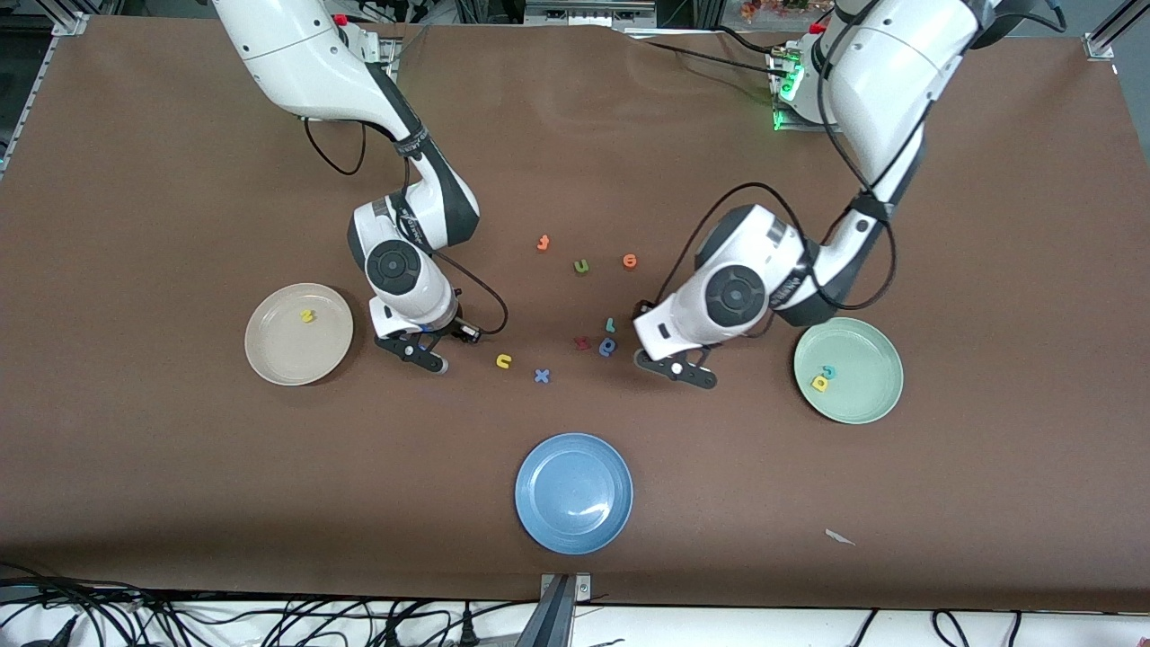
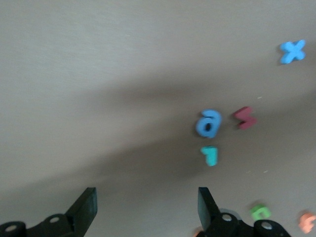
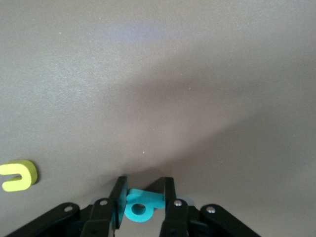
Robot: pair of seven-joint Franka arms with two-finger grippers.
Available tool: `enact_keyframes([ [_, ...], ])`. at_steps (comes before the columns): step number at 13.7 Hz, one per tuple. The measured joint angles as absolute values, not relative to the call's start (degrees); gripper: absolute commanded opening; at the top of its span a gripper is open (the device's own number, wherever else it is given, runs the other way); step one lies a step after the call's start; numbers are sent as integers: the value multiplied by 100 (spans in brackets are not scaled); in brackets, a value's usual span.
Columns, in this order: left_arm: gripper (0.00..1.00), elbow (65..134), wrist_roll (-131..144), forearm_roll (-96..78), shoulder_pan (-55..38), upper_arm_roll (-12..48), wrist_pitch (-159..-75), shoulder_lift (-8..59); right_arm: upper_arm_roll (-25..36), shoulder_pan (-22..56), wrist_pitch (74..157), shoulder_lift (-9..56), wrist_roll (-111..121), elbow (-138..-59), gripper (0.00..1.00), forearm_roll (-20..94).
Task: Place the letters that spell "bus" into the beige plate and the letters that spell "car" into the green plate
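My right gripper [image 3: 143,197] is shut on the teal "b" [image 3: 140,208], low over the table between the beige plate [image 1: 274,355] and the yellow "u" [image 1: 504,361]; the "u" [image 3: 19,175] also shows in the right wrist view. A yellow "s" [image 1: 308,315] lies in the beige plate. The green plate [image 1: 862,400] holds the yellow "a" [image 1: 819,383] and the teal "c" [image 1: 829,370]. My left gripper [image 2: 147,207] stands open and holds nothing, over bare table beside the green plate. The teal "r" [image 2: 210,155] lies on the table near it.
A blue rounded letter [image 2: 209,123], a red letter [image 2: 245,117] and a blue "x" [image 2: 293,51] lie mid-table. A green "u" [image 1: 581,266] and two orange letters [image 1: 630,261] [image 1: 543,243] lie closer to the bases. A blue plate [image 1: 574,530] sits near the front edge.
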State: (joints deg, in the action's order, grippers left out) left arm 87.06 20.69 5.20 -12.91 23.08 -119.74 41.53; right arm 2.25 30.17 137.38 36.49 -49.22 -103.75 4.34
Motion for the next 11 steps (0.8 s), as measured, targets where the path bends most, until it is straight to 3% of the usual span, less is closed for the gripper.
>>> enact_keyframes([
  [5,70,8735,3113,759,-2065,2092,-12604,4526,292,2802,13012,3644,-4259,-10012,24,434],
  [8,48,8736,3225,836,-2102,2062,-12915,4747,496,2410,12475,3542,-3132,-9845,24,435],
  [9,48,8736,3246,921,-2118,2060,-12943,4790,662,2346,12342,3478,-2713,-9852,24,436],
  [11,34,8738,3291,1148,-2138,2056,-12950,4853,1061,2295,12245,3310,-1879,-9981,24,442],
])
